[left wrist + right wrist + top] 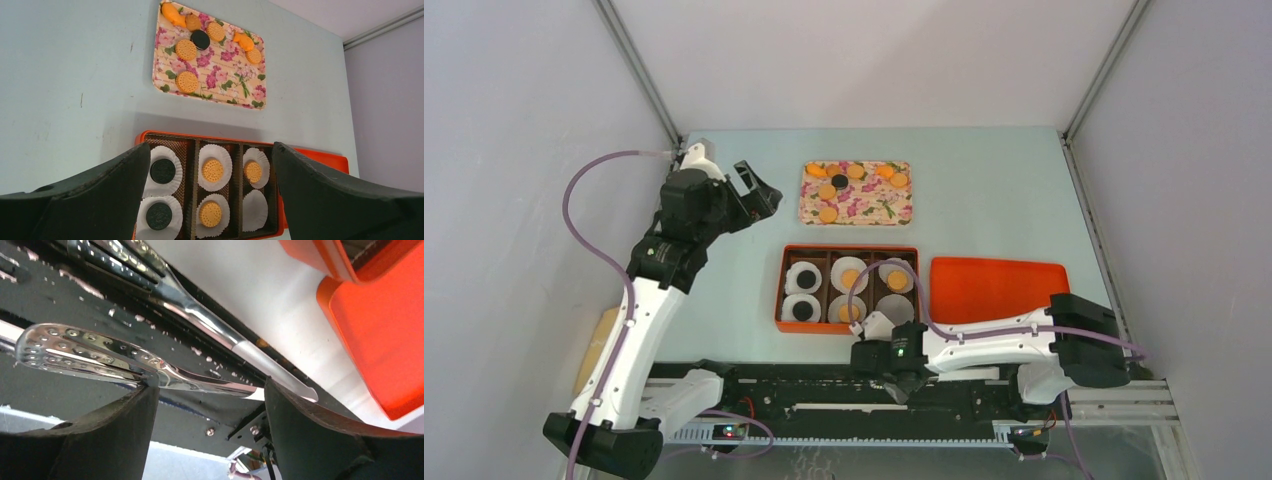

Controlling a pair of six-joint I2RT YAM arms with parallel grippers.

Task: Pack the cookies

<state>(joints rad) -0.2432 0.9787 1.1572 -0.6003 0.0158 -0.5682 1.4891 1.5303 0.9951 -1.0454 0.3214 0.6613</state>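
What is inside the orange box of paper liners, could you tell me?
The orange box holds six white liners. There are two black cookies in the left column, three orange-tan cookies, and one empty liner. Whatever lies beneath the liners is covered.

Five cookies [212, 170], two black and three tan, lie flat in paper cups [255, 210] in the orange box [165, 136]; more rest on the floral tray [220, 95].
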